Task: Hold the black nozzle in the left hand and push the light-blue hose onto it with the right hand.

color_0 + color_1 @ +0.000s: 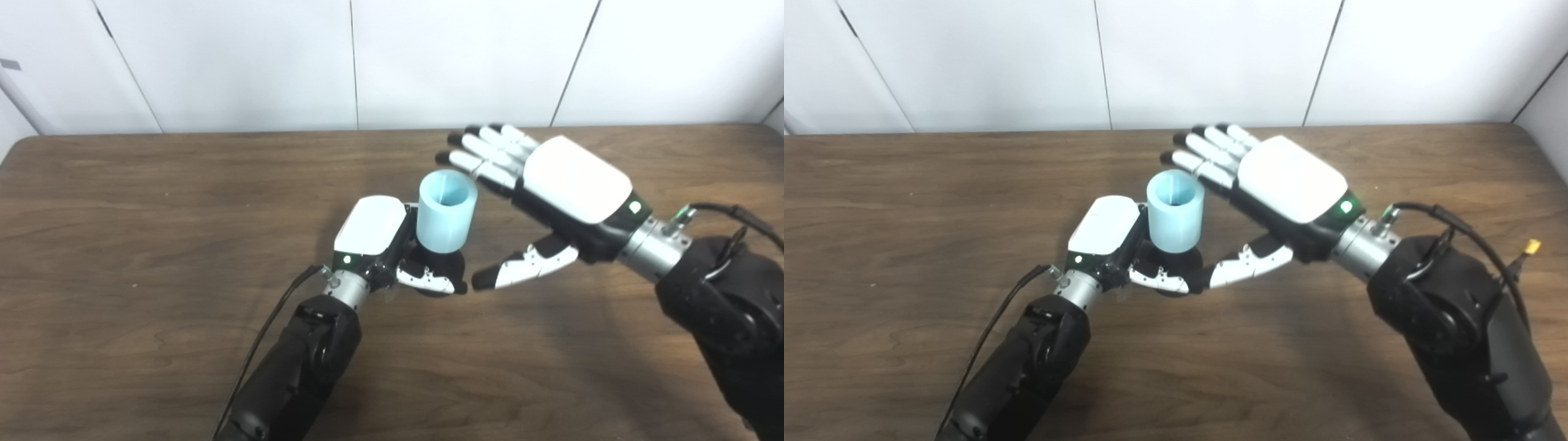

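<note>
My left hand [381,242] is shut on the black nozzle [442,266], which is mostly hidden by its fingers and thumb. The light-blue hose [446,211], a short wide tube with its mouth facing up, stands upright on top of the nozzle. My right hand [551,187] is open just right of the hose, fingers spread behind the rim and thumb [525,267] stretched low toward the nozzle. It holds nothing and does not touch the hose. In the right eye view, the hose [1175,211] and right hand [1274,180] overlap.
The brown wooden table [153,245] spreads around both hands, with white wall panels [245,61] behind its far edge. Black cables run along both forearms.
</note>
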### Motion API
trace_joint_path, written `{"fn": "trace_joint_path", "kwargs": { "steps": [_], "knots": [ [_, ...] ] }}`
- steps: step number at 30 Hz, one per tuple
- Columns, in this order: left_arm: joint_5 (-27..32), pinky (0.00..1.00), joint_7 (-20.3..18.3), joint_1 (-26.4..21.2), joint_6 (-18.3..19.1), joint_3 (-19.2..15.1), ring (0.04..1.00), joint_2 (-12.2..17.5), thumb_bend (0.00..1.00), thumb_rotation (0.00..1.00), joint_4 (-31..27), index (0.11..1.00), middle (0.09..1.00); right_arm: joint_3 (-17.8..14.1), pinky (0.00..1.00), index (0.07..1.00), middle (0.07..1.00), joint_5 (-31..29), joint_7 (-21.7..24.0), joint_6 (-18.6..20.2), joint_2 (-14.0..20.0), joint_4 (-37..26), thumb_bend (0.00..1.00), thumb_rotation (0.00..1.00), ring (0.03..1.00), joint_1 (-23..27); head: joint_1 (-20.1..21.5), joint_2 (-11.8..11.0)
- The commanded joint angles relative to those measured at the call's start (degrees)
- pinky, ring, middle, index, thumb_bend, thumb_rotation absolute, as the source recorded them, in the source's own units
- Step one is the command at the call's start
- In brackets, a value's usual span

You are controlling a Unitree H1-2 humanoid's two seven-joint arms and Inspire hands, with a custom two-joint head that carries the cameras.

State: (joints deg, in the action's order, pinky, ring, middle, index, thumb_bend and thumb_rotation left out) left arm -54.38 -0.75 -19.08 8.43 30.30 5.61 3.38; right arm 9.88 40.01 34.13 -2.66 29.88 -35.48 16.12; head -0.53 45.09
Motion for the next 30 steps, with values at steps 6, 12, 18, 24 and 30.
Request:
{"fn": "trace_joint_path", "kwargs": {
  "steps": [6,12,18,24,30],
  "knots": [
    [-0.5,0.39,-1.4,0.2,0.2,0.3,0.512,0.3,0.53,0.00,0.4,0.492,0.448,1.1,1.00,0.977,1.000,1.5,-1.0,-1.3,-2.8,1.6,0.63,1.00,1.000,3.8,0.0,0.0],
    [-0.5,0.40,-1.7,0.3,0.4,0.3,0.520,0.3,0.53,0.00,0.2,0.492,0.456,1.5,1.00,0.981,1.000,1.6,-1.2,-1.5,-3.7,2.7,0.64,1.00,1.000,4.9,0.0,0.1],
    [-0.6,0.41,-2.0,0.2,0.6,0.4,0.529,0.3,0.53,0.00,0.2,0.487,0.475,1.5,1.00,0.980,1.000,1.1,-1.5,-1.6,-3.9,3.5,0.63,1.00,1.000,5.1,-0.1,0.1],
    [-0.7,0.39,-1.9,0.2,0.5,0.4,0.514,0.3,0.53,0.00,0.2,0.493,0.454,1.7,1.00,0.972,1.000,1.0,-1.4,-1.9,-4.0,3.7,0.63,1.00,1.000,5.4,-0.1,0.2],
    [-0.3,0.41,-2.4,0.2,0.7,0.3,0.522,0.2,0.53,0.00,-0.1,0.491,0.461,1.6,1.00,0.950,0.998,0.7,-0.6,-1.3,-3.8,2.8,0.64,1.00,1.000,4.6,0.0,0.3]
  ]
}}
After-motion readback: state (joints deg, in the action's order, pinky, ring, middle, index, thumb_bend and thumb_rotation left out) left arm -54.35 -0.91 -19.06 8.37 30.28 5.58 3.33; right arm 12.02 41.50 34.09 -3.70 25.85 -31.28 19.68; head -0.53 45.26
